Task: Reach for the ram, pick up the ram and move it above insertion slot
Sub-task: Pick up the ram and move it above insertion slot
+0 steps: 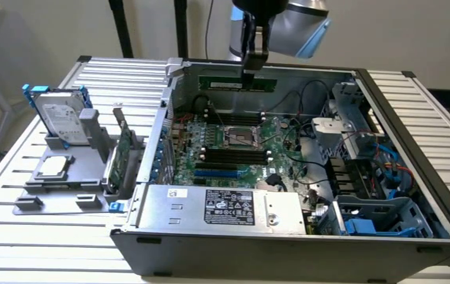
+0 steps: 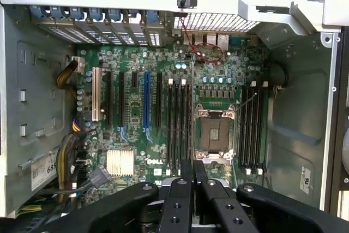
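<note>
Green ram [image 1: 238, 84] clamped in the gripper [image 1: 250, 76], carried over the open case [image 1: 288, 177].
Transport step; motherboard [image 2: 163, 113] slots [image 2: 177, 126] at six o'clock below, alignment needed.

Green ram [image 1: 238, 83] with a pale label strip, black fingers [image 1: 253, 64], green motherboard [image 2: 163, 113], blue-railed silver drive [image 1: 61, 117].

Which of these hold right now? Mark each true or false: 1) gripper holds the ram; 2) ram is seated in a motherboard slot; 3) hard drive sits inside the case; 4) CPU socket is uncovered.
1) True: the gripper is closed on the ram.
2) False: the ram hangs above the motherboard, near the case's back wall.
3) False: the hard drive stands in a holder outside the case.
4) True: the CPU socket is bare.
</note>
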Robot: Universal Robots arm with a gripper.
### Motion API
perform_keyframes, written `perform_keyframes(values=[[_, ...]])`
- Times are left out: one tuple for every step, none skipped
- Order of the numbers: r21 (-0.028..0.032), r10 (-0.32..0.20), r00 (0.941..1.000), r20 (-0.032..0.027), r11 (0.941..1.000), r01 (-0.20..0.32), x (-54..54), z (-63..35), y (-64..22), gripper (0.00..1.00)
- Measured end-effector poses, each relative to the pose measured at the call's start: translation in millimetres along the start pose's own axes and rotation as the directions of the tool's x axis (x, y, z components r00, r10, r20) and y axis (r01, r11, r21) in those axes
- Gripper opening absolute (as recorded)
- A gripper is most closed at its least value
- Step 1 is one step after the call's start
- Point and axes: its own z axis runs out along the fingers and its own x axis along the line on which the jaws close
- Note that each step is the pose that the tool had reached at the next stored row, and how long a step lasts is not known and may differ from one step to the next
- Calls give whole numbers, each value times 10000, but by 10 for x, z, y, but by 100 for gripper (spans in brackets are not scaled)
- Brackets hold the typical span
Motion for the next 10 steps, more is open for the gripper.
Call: perform_keyframes(values=[[1, 19, 10000, 0, 10000, -19, -14, 1, -3, 13], [2, 38, 10000, 0, 10000, -38, -29, 3, -6, 13], [3, 58, 10000, 1, 10000, -58, -43, 4, -9, 13], [4, 79, 10000, 0, 10000, -79, -57, 4, -12, 13], [5, 102, 9999, -1, 9999, -102, -69, 5, -14, 13], [6, 125, 9999, -1, 9999, -125, -82, 6, -16, 13], [7, 138, 9999, -6, 9999, -138, -88, 6, -18, 13], [7, 138, 9999, -5, 9999, -138, -87, 6, -18, 13], [7, 138, 9999, -5, 9999, -138, -87, 6, -18, 13], [7, 139, 9999, -4, 9999, -139, -87, 6, -18, 13]])
